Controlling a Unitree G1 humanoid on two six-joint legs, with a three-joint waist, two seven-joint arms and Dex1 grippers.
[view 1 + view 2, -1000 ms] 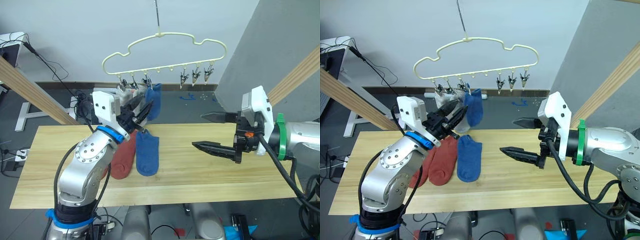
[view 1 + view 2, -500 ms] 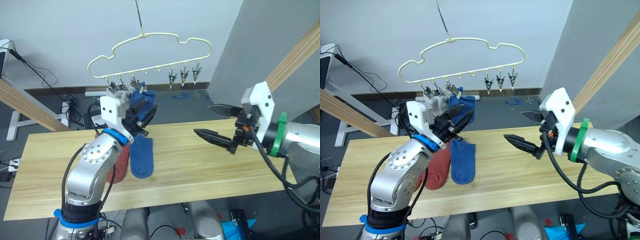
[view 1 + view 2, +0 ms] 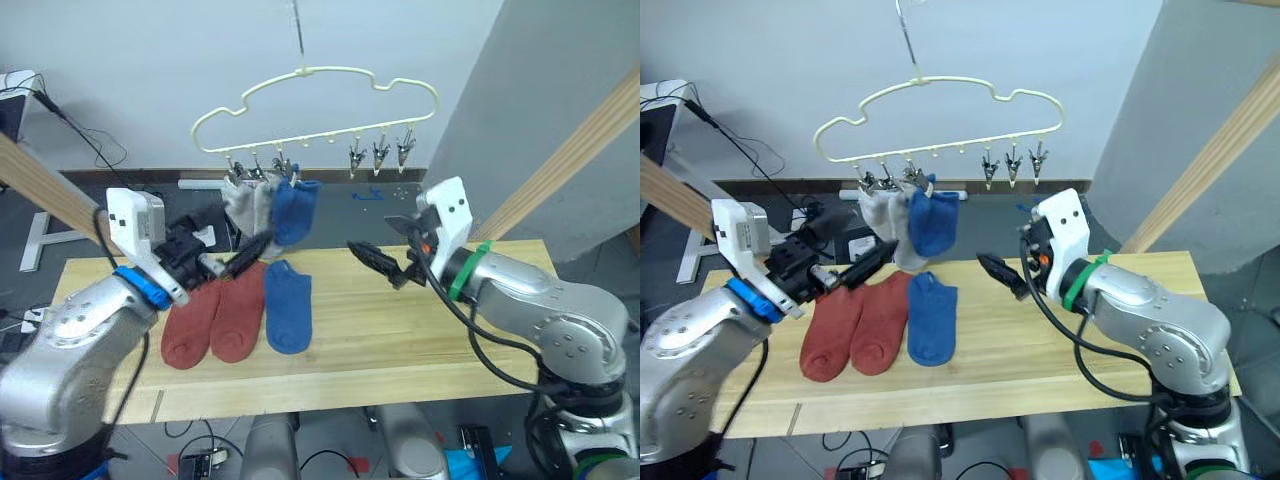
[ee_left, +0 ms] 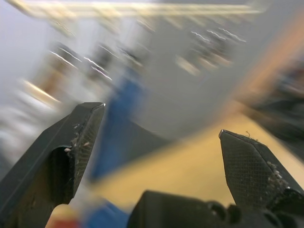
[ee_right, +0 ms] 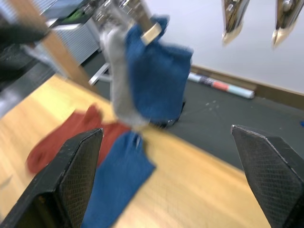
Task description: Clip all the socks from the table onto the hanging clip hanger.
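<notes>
Left gripper (image 3: pixel 232 264): spread wide and empty, now drawn back from the hanging blue sock (image 3: pixel 293 211) it hovered against a second ago, and poised over the rust-red socks (image 3: pixel 213 318). Right gripper (image 3: pixel 386 250): likewise open, holding nothing, swung in from the right side of the table (image 3: pixel 420 330) toward the middle, pointing at the clip hanger (image 3: pixel 316 110) and the sock row.

Outward from the fingers: three socks already clipped at the left end of the hanger, two light grey socks (image 3: pixel 246 205) and the blue one, bunched close together and overlapping. Three silver clips (image 3: pixel 379 154) at the right end bare, with small empty loops between the two groups. On the table, three socks lying flat side by side: two rust-red, then a second blue sock (image 3: pixel 288 306) just beside them, toes toward the near edge.

Reading of the shift: clipping of the third sock apparently finished, hence the release and pull-back. Half the job done, half left; next pick most likely one of the three table socks, the left gripper being nearest the red pair. Some camera shift between moments too, so part of the apparent movement belongs to the head, not the arms.

Brands, labels, writing: nothing legible on the socks, hanger or table. Green band on the right forearm and blue band on the left, both unmarked as far as can be seen.
</notes>
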